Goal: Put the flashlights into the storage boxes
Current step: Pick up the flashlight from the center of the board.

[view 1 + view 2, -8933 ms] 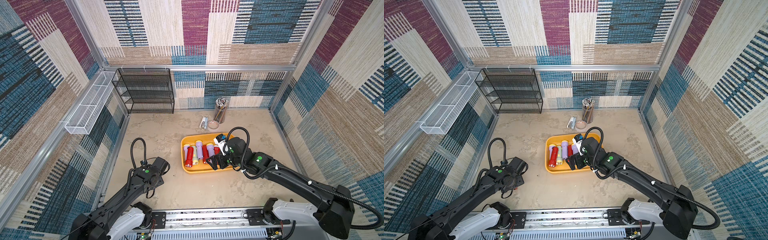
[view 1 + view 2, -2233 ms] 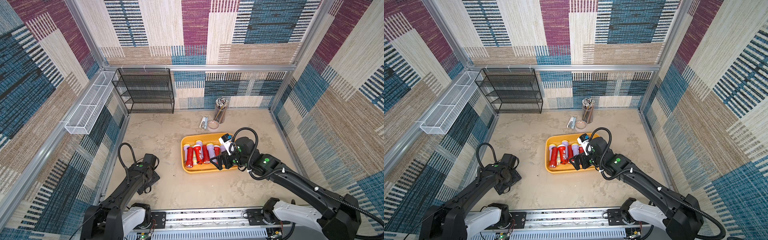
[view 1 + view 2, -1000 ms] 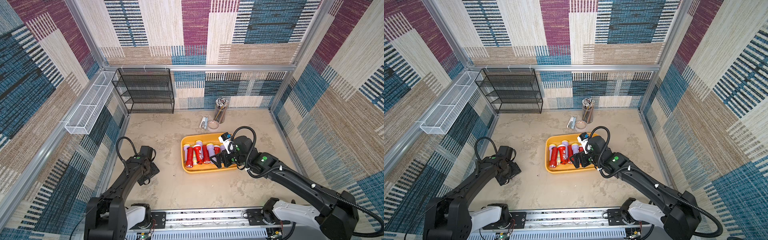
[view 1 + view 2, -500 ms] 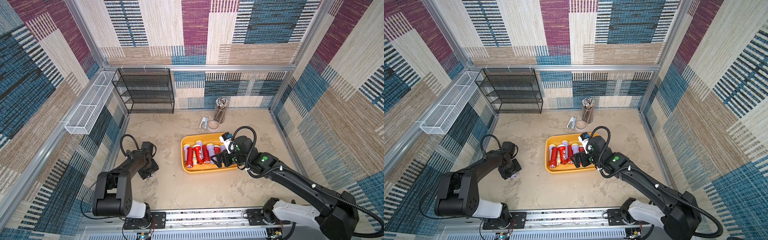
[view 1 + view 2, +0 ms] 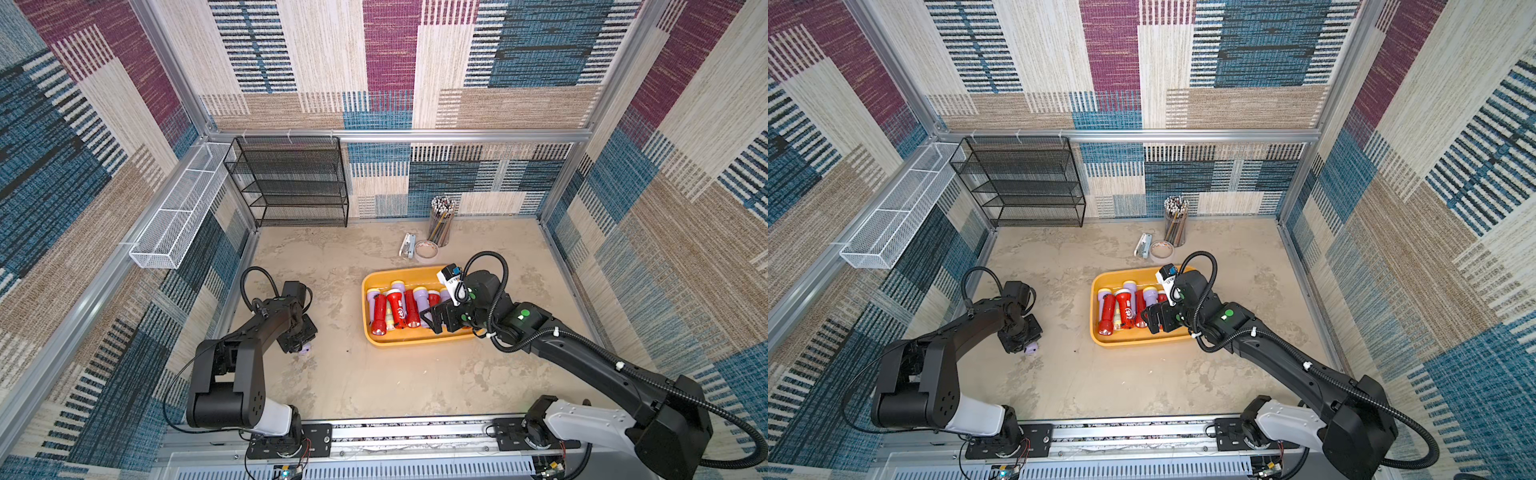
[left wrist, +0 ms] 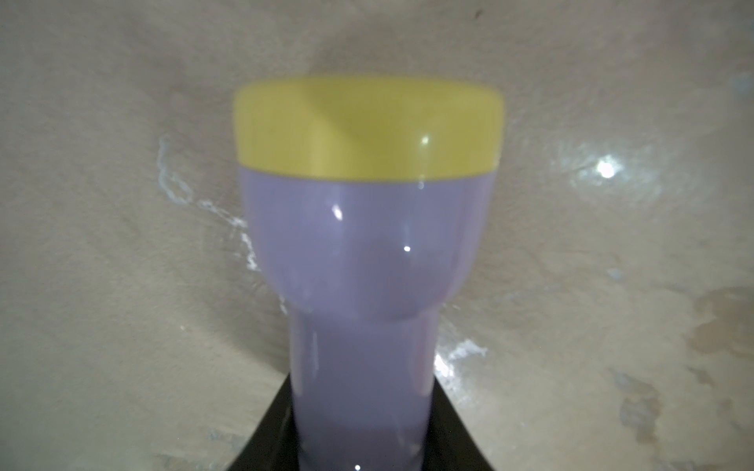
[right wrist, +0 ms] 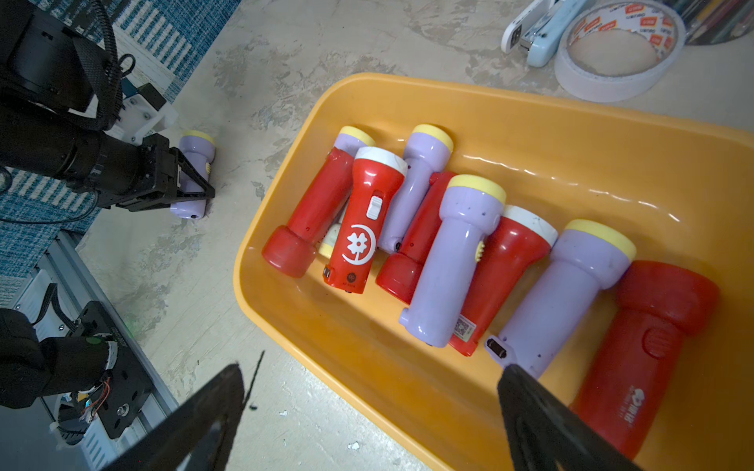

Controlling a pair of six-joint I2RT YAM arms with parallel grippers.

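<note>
Nearest, the left gripper (image 7: 195, 181) pinches a lilac flashlight (image 6: 367, 244) between its fingers on the floor (image 5: 374, 386), yellow head past the fingertips. Farther, the right gripper (image 7: 373, 375) has its fingers spread over the yellow tray (image 7: 530, 110) rim, with more flashlights (image 7: 449, 261) lying just beyond them.

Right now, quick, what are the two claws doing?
Left claw: closed on the lilac torch.
Right claw: open, empty, above the tray.

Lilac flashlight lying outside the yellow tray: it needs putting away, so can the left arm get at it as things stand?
Likely yes: the left gripper straddles the lilac flashlight, its fingers against the body, and nothing else lies next to it.
</note>
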